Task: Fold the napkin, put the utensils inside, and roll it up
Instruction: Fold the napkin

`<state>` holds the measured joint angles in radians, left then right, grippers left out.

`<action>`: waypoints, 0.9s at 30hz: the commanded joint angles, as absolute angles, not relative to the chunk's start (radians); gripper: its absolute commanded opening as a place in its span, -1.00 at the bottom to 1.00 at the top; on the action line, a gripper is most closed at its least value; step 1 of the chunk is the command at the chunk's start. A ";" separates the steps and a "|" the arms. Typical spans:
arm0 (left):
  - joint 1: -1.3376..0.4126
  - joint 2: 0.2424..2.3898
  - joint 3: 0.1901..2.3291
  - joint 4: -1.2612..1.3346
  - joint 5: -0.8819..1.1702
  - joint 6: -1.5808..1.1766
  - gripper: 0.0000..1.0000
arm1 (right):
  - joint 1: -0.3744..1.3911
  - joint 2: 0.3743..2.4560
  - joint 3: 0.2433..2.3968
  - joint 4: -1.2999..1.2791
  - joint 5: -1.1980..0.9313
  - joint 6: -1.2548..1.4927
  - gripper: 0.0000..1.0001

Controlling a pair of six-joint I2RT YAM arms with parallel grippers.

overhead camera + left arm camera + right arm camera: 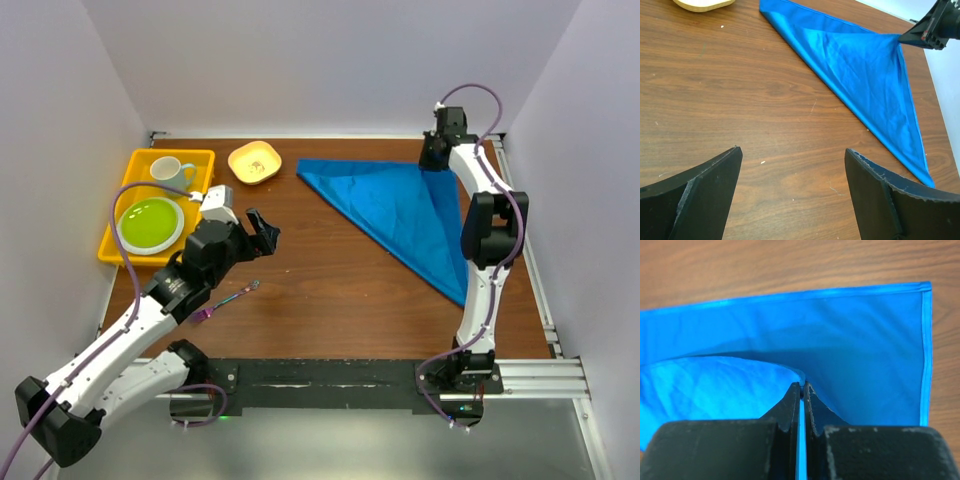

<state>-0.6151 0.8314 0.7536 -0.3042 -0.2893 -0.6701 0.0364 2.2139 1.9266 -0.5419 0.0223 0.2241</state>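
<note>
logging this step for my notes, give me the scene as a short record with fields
napkin: bright blue cloth, folded into a triangle on the brown wooden table
right gripper: shut on the napkin's far right corner
left gripper: open, empty, above bare wood
utensil: slim purple-pink metal piece, on the table near the left gripper, off the napkin

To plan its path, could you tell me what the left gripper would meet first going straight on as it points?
Probably the bare table: the open left gripper seems angled down toward wood short of the napkin, though depth is unclear.
</note>
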 commanded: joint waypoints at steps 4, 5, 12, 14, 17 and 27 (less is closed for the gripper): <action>-0.604 0.854 0.741 -0.238 -0.275 -0.649 0.78 | -0.043 2.229 1.965 -0.459 -0.041 0.370 -1.00; -0.604 0.857 0.739 -0.235 -0.270 -0.649 0.78 | -0.054 2.230 1.965 -0.453 -0.044 0.386 -1.00; -0.597 0.870 0.738 -0.229 -0.261 -0.646 0.78 | -0.086 2.243 1.959 -0.414 -0.049 0.434 -1.00; -0.594 0.871 0.738 -0.229 -0.258 -0.646 0.78 | -0.097 2.253 1.962 -0.407 -0.060 0.446 -1.00; -0.591 0.876 0.739 -0.226 -0.250 -0.647 0.78 | -0.100 2.270 1.974 -0.400 -0.061 0.454 -1.00; -0.589 0.899 0.746 -0.221 -0.241 -0.650 0.78 | -0.124 2.312 1.999 -0.385 -0.067 0.468 -1.00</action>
<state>-0.5957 0.8906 0.7383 -0.2695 -0.2455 -0.6685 -0.1078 2.3135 1.9518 -0.4286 -0.0486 0.4473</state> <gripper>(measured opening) 0.888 0.020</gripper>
